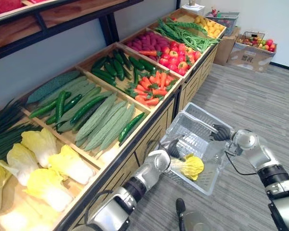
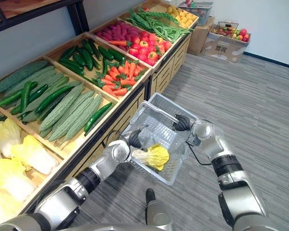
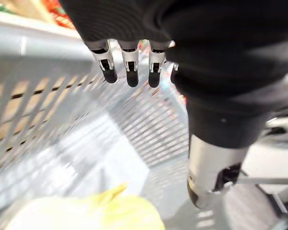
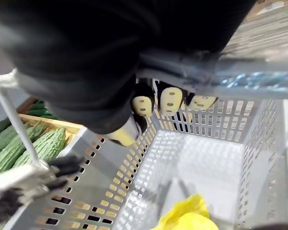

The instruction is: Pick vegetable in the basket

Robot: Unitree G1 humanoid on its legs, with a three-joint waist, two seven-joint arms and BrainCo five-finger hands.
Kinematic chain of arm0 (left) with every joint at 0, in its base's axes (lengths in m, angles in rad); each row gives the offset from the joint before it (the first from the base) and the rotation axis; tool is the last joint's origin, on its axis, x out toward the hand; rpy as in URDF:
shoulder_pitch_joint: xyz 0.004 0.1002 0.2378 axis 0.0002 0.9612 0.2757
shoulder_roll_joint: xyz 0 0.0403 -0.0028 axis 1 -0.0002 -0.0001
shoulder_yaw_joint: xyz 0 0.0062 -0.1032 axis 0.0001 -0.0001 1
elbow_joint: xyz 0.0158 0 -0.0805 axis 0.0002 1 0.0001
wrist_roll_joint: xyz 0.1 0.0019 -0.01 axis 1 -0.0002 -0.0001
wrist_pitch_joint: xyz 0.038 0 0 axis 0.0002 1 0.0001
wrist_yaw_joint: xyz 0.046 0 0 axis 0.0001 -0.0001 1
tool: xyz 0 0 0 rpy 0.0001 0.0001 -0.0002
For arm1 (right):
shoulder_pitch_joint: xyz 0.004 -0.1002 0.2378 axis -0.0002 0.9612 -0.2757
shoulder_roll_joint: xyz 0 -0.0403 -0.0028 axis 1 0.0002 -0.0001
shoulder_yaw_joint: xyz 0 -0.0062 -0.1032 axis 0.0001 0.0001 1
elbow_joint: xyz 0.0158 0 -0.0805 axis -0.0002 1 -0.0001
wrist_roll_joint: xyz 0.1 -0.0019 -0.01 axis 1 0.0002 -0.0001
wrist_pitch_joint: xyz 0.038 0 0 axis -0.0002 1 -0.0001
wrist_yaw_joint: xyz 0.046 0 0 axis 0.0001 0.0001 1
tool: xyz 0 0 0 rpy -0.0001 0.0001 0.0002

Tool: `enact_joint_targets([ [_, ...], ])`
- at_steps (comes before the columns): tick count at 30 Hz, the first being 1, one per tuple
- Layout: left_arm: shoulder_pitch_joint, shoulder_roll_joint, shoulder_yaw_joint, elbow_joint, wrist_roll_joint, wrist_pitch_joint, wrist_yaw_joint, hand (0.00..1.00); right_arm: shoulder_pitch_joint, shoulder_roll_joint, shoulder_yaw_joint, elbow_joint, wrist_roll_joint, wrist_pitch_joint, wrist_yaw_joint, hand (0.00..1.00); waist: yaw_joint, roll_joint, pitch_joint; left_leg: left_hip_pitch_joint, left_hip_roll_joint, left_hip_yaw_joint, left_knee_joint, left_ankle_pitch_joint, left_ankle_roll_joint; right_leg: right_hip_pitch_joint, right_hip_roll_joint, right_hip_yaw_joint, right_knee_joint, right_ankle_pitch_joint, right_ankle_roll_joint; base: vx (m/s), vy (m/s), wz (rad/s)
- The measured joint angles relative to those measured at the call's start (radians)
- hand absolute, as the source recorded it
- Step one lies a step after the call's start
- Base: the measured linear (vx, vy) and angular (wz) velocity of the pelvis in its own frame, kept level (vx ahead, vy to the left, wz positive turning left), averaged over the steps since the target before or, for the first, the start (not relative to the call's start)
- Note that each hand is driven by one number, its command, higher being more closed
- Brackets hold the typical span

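A long wooden stand [image 1: 159,126] of slanted, boxed-off trays runs along the grey wall, under a dark-framed shelf. One tray has warty pale-green gourds [image 1: 103,122], the next smooth dark cucumbers [image 1: 113,67] beside tapered orange carrots [image 1: 151,89]. The floor [image 1: 250,106] is grey plank-pattern with a fine grain. At the far end a cardboard box [image 1: 250,57] of fruit stands against a white wall.

In front of the stand's front edge hangs a rectangular grey plastic basket [image 1: 190,127], its walls slotted and its bottom a fine grid. The cabbage [image 1: 191,166] lies inside on the bottom, towards the near end. It is crinkled yellow leaf with a white stalk end pointing at the stand.

The right hand [image 1: 221,133] is curled tight round the basket's thin metal handle [image 4: 240,79] at the side away from the stand. The left hand [image 2: 135,138] is down inside the basket just above the cabbage's stalk. Its fingers [image 3: 129,72] are straight and spread, closed on nothing.
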Motion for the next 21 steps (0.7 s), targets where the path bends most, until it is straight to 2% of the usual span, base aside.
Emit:
enact_joint_targets([
  [3, 0.010, 0.008, -0.061, -0.183, -0.124, -0.039, -0.002, 0.00, 0.079, 0.020, -0.056, 0.010, -0.016, 0.032, -0.021, 1.00, 0.025, -0.001, 0.000, -0.013, 0.003, -0.032, 0.000, 0.001, 0.002, 0.012, -0.008, -0.024, -0.004, 0.000, 0.000, -0.05, 0.019, 0.28],
  [6, 0.073, 0.012, -0.072, -0.338, -0.250, -0.069, -0.001, 0.00, 0.135, 0.047, -0.094, 0.055, -0.022, 0.063, -0.063, 1.00, 0.028, -0.001, 0.000, -0.021, 0.003, -0.068, -0.006, 0.008, 0.012, 0.029, -0.017, -0.054, -0.014, 0.000, 0.000, -0.04, 0.006, 0.32],
  [10, 0.196, 0.065, -0.032, -0.489, -0.383, -0.108, 0.029, 0.00, 0.208, 0.077, -0.193, 0.106, -0.011, 0.082, -0.135, 1.00, 0.036, 0.000, 0.000, -0.033, -0.018, -0.123, -0.048, 0.035, 0.025, 0.045, -0.036, -0.092, -0.026, 0.000, 0.000, -0.05, -0.008, 0.36],
  [12, 0.234, 0.077, 0.005, -0.519, -0.395, -0.125, 0.047, 0.00, 0.238, 0.076, -0.218, 0.130, 0.003, 0.083, -0.152, 1.00, 0.046, 0.000, 0.000, -0.032, -0.027, -0.147, -0.069, 0.049, 0.026, 0.057, -0.041, -0.110, -0.037, 0.001, 0.001, -0.04, -0.019, 0.46],
  [13, 0.297, 0.099, 0.090, -0.578, -0.430, -0.151, 0.081, 0.00, 0.287, 0.077, -0.251, 0.172, 0.012, 0.082, -0.181, 1.00, 0.054, 0.001, -0.001, -0.035, -0.038, -0.187, -0.103, 0.071, 0.033, 0.077, -0.049, -0.133, -0.055, 0.004, 0.006, -0.05, -0.029, 0.63],
  [15, 0.335, 0.108, 0.162, -0.620, -0.463, -0.174, 0.114, 0.00, 0.319, 0.077, -0.268, 0.196, 0.033, 0.081, -0.204, 1.00, 0.058, 0.002, -0.002, -0.044, -0.045, -0.215, -0.121, 0.085, 0.038, 0.082, -0.056, -0.149, -0.062, 0.005, 0.007, -0.04, -0.020, 0.58],
  [17, 0.385, 0.125, 0.309, -0.688, -0.528, -0.221, 0.193, 0.00, 0.382, 0.077, -0.315, 0.247, 0.063, 0.078, -0.253, 1.00, 0.075, 0.005, -0.004, -0.061, -0.063, -0.266, -0.164, 0.116, 0.045, 0.093, -0.063, -0.184, -0.083, 0.009, 0.014, -0.03, -0.030, 0.60],
  [18, 0.397, 0.125, 0.351, -0.702, -0.539, -0.231, 0.208, 0.00, 0.392, 0.078, -0.328, 0.265, 0.067, 0.078, -0.258, 1.00, 0.077, 0.006, -0.004, -0.061, -0.067, -0.277, -0.176, 0.122, 0.045, 0.097, -0.065, -0.192, -0.087, 0.010, 0.014, -0.03, -0.024, 0.67],
  [19, 0.428, 0.124, 0.467, -0.724, -0.577, -0.273, 0.276, 0.00, 0.422, 0.080, -0.359, 0.306, 0.076, 0.078, -0.292, 1.00, 0.079, 0.007, -0.005, -0.064, -0.073, -0.312, -0.197, 0.143, 0.053, 0.114, -0.071, -0.220, -0.096, 0.010, 0.015, -0.02, -0.006, 0.55],
  [21, 0.444, 0.125, 0.553, -0.731, -0.592, -0.286, 0.336, 0.00, 0.450, 0.082, -0.394, 0.324, 0.094, 0.078, -0.307, 1.00, 0.083, 0.007, -0.005, -0.064, -0.077, -0.337, -0.212, 0.156, 0.057, 0.126, -0.074, -0.224, -0.103, 0.010, 0.015, -0.01, 0.001, 0.48],
])
